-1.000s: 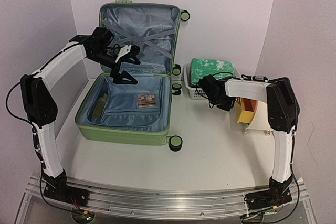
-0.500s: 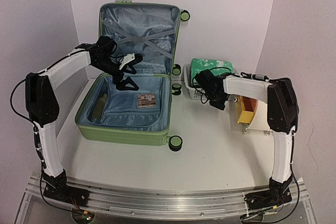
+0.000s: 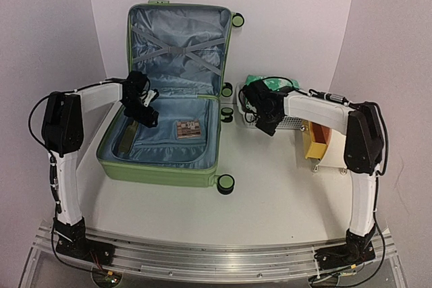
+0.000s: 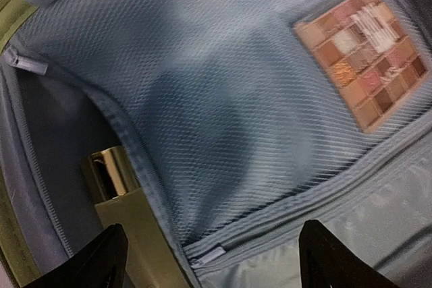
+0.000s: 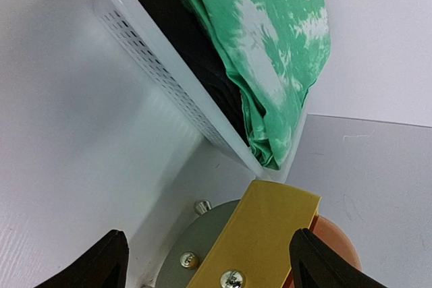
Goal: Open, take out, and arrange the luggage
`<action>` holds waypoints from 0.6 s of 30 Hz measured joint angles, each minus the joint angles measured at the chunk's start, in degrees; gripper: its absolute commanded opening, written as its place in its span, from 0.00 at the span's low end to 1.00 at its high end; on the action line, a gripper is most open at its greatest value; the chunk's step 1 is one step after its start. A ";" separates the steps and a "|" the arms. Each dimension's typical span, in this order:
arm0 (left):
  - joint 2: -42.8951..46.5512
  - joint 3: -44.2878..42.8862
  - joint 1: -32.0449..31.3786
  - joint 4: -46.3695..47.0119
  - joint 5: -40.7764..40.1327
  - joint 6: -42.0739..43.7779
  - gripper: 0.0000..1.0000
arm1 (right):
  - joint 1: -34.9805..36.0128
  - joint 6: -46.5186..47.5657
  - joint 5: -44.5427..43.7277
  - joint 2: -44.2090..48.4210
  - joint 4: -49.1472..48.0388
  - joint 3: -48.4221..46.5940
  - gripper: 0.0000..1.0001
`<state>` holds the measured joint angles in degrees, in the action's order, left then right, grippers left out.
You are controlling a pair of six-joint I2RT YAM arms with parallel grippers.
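The luggage (image 3: 162,166), a light-green hard-shell suitcase, lies open on the table with its lid (image 3: 179,45) upright at the back. My left gripper (image 3: 143,111) is low inside the left of the base, open and holding nothing. In the left wrist view its gripper (image 4: 216,268) hangs over the grey-blue mesh lining (image 4: 223,99), with a gold-capped bottle (image 4: 128,200) to the left and an eyeshadow palette (image 4: 361,55) beyond. My right gripper (image 3: 262,109) hovers open at the left end of the white basket (image 3: 291,122); nothing is between its fingers (image 5: 108,261).
The basket (image 5: 155,52) holds green tie-dye cloth (image 5: 270,45) over dark clothes. A yellow and cream object (image 3: 320,143) stands right of it, and its yellow plate (image 5: 263,241) is close under my right gripper. The palette (image 3: 189,128) lies in the suitcase base. Suitcase wheels (image 3: 226,183) jut out to the right.
My left gripper has dropped from in front of the lid down into the suitcase base. My right gripper has opened and moved a little left and back beside the basket.
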<state>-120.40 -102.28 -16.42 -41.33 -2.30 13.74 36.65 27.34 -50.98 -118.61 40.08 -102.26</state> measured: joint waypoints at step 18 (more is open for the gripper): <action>-2.95 13.36 2.63 10.45 -18.47 -3.30 0.59 | 3.20 -1.71 1.18 0.00 0.04 0.00 0.84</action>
<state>-123.35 -88.92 -13.78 -30.87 -20.77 10.44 39.86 25.63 -49.80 -118.61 40.12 -102.26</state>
